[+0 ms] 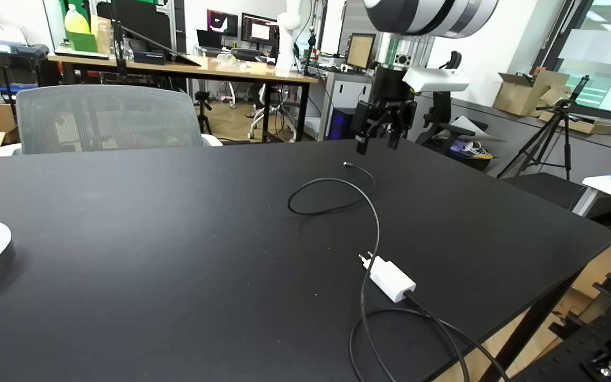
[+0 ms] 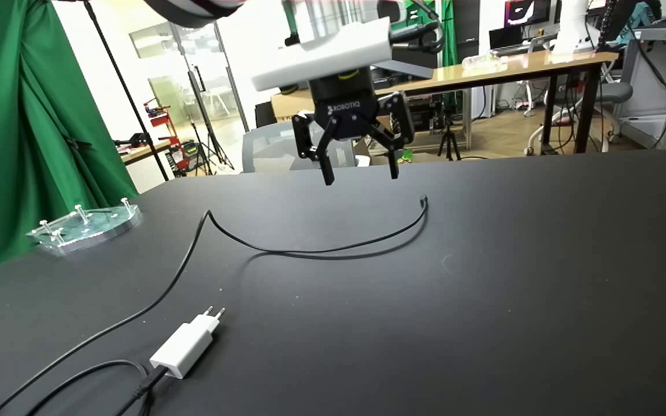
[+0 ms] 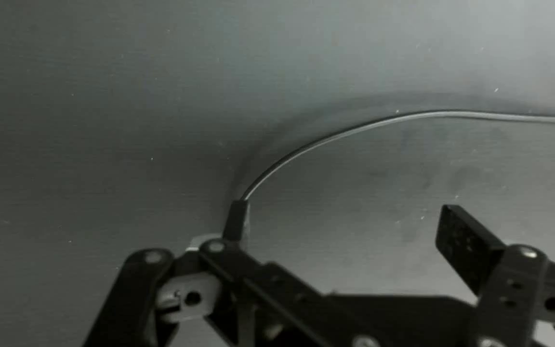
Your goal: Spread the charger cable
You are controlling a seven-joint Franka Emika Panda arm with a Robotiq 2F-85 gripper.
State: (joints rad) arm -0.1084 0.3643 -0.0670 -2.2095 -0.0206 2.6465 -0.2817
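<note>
At far left in an exterior view, a bolted clear plate (image 2: pixel 91 231) rests on the counter (image 2: pixel 512 277); next, the charger cable (image 2: pixel 178 277) runs across it, past the white plug (image 2: pixel 185 345). Then comes the end effector (image 2: pixel 361 177), spread wide and pinching nothing, above the counter. Rightmost, the cable's tip (image 2: pixel 424 200) seems slightly lifted (springy, by its curve), so an off-centre grab could knock it aside; a hard pull could drag the plug along.
</note>
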